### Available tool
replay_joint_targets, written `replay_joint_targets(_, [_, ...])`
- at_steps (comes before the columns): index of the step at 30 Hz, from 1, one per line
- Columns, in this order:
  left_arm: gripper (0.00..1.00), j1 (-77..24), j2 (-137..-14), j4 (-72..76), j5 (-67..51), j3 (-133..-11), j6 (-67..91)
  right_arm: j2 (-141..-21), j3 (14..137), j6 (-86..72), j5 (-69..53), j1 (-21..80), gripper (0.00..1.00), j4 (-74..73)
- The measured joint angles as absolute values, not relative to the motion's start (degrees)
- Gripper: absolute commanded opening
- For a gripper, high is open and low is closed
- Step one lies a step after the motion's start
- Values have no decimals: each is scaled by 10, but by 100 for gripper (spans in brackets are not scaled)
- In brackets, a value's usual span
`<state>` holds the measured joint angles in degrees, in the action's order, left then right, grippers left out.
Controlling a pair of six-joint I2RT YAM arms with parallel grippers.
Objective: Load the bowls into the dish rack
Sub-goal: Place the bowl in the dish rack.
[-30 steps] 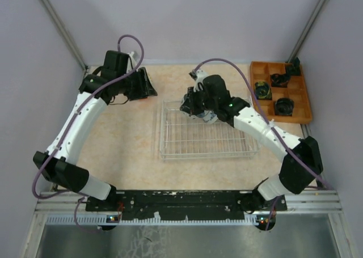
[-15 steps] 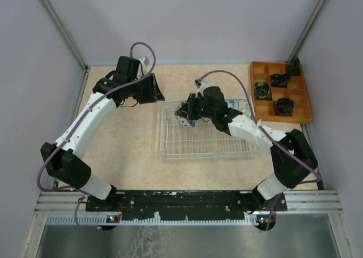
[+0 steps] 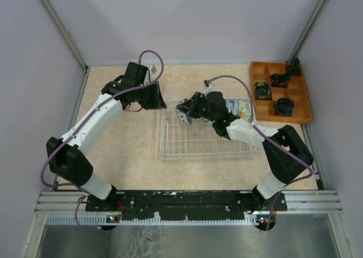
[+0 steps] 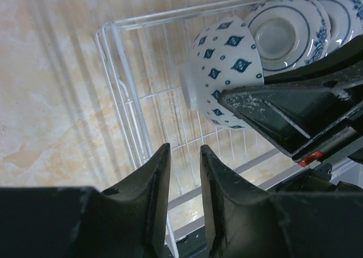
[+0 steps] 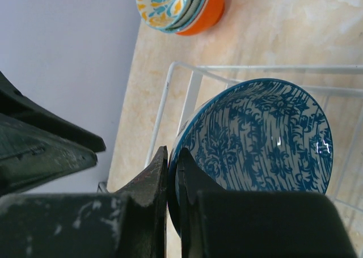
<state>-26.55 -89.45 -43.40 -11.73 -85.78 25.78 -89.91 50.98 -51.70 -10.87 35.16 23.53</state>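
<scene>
Right claw [image 5: 172, 156] clamps bowl [image 5: 255, 136] rim; over dish rack [image 3: 193, 142]

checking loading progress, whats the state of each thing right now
right gripper: shut on the rim of the blue-patterned bowl
blue-patterned bowl: held tilted over the far left end of the dish rack
left gripper: jaws slightly apart, nothing between them
dish rack: flat on the table
orange bowl stack: nested, on the table outside the rack
orange tray: black items in its compartments
</scene>
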Motion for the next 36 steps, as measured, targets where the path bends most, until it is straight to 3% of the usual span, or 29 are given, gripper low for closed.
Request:
replay_joint_targets(4, [18, -272, -895, -434, -114, -844, 256, -915, 502, -532, -102, 352, 0, 277])
replay_joint_targets(10, [12, -288, -907, -434, -110, -839, 256, -929, 484, -544, -92, 351, 0, 303])
replay_joint_targets(36, [5, -301, -969, -434, -97, -839, 256, -964, 435, -571, -71, 351, 4, 446])
